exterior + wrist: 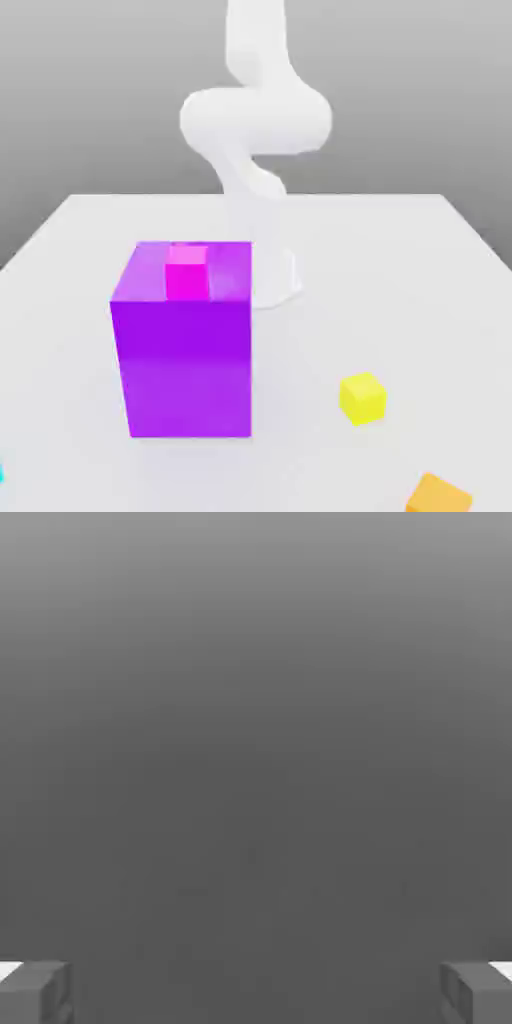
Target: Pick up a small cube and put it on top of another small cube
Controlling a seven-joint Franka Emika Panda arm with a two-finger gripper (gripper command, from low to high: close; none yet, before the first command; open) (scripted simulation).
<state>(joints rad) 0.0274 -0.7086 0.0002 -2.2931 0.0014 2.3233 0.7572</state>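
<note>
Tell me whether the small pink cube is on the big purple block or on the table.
On the block: small pink cube rests on big purple block top face.

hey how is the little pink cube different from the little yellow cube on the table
The pink cube sits on top of the big purple block, while the yellow cube rests directly on the white table. The pink cube faces the camera squarely; the yellow cube is turned at an angle. The pink cube is toward the exterior view's left, the yellow toward its right. Both are small, plain, single-coloured cubes, neither touched by the arm.
</note>
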